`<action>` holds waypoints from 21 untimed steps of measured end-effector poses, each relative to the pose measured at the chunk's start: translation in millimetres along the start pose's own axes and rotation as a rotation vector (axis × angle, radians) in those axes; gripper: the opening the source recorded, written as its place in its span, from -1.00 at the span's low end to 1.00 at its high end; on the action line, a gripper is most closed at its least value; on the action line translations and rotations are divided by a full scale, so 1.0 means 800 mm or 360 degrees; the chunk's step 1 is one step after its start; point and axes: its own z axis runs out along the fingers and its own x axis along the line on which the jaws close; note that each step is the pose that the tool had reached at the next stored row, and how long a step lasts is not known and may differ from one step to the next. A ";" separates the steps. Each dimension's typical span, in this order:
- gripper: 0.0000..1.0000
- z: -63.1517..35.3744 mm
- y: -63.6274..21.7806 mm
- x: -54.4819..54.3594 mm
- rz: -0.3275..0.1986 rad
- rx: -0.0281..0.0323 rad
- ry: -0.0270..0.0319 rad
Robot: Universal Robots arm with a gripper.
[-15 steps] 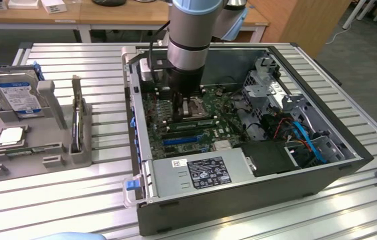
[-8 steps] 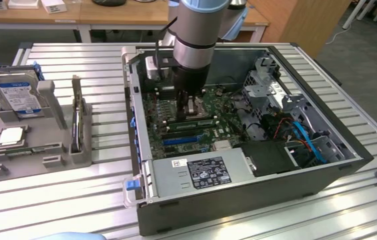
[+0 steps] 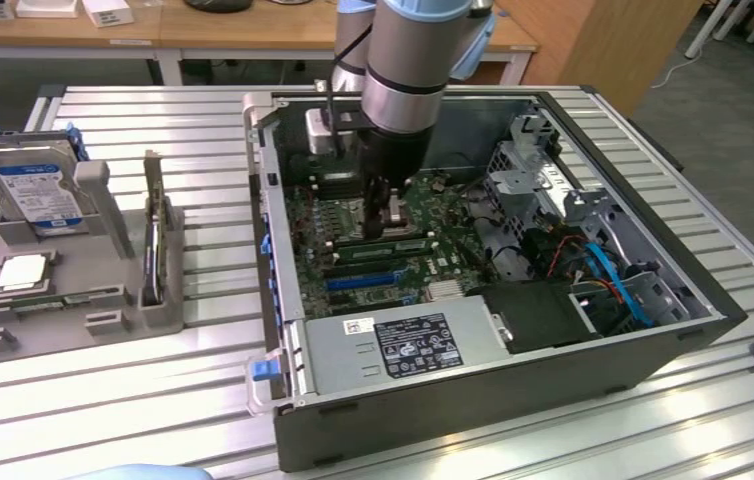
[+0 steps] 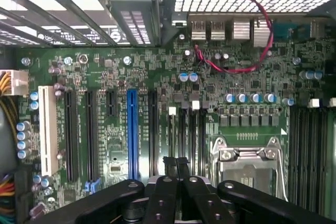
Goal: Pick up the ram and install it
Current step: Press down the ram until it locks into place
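The gripper (image 3: 388, 222), shut with nothing visibly between its fingers, presses down inside the case (image 3: 697, 330) onto the ram (image 3: 380, 243), seemingly seating it in its slot.

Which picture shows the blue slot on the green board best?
The wrist view: the blue slot stands large and unblocked on the board, running its whole length between black slots. In the exterior view it is a small blue strip below the arm.
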 end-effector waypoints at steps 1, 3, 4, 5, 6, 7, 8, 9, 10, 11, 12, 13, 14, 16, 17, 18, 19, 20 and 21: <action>-0.80 -0.001 -0.001 0.000 0.0000 -0.00002 -0.00014; -0.80 -0.003 -0.003 0.000 0.0001 -0.00005 -0.00045; -0.80 -0.004 -0.004 0.000 0.0001 -0.00007 -0.00059; -0.80 -0.005 -0.005 0.000 0.0001 -0.00009 -0.00075; -0.80 -0.006 -0.006 0.000 0.0002 -0.00011 -0.00087; -0.80 -0.007 -0.007 0.000 0.0002 -0.00014 -0.00101; -0.80 -0.008 -0.008 0.000 0.0003 -0.00016 -0.00114; -0.80 -0.009 -0.008 0.000 0.0003 -0.00017 -0.00125; -0.80 -0.009 -0.009 0.000 0.0003 -0.00020 -0.00135; -0.80 -0.010 -0.010 0.000 0.0004 -0.00021 -0.00146; -0.80 -0.010 -0.011 -0.001 0.0004 -0.00020 -0.00155; -0.80 -0.011 -0.012 -0.001 0.0005 -0.00020 -0.00159; -0.80 -0.011 -0.012 -0.001 0.0006 -0.00019 -0.00160; -0.80 -0.011 -0.012 -0.001 0.0007 -0.00021 -0.00159; -0.80 -0.011 -0.012 -0.001 0.0008 -0.00021 -0.00157; -0.80 -0.011 -0.012 -0.001 0.0008 -0.00021 -0.00157; -0.80 -0.011 -0.012 -0.001 0.0008 -0.00020 -0.00157; -0.80 -0.011 -0.012 -0.001 0.0009 -0.00021 -0.00157; -0.80 -0.011 -0.012 -0.001 0.0009 -0.00021 -0.00158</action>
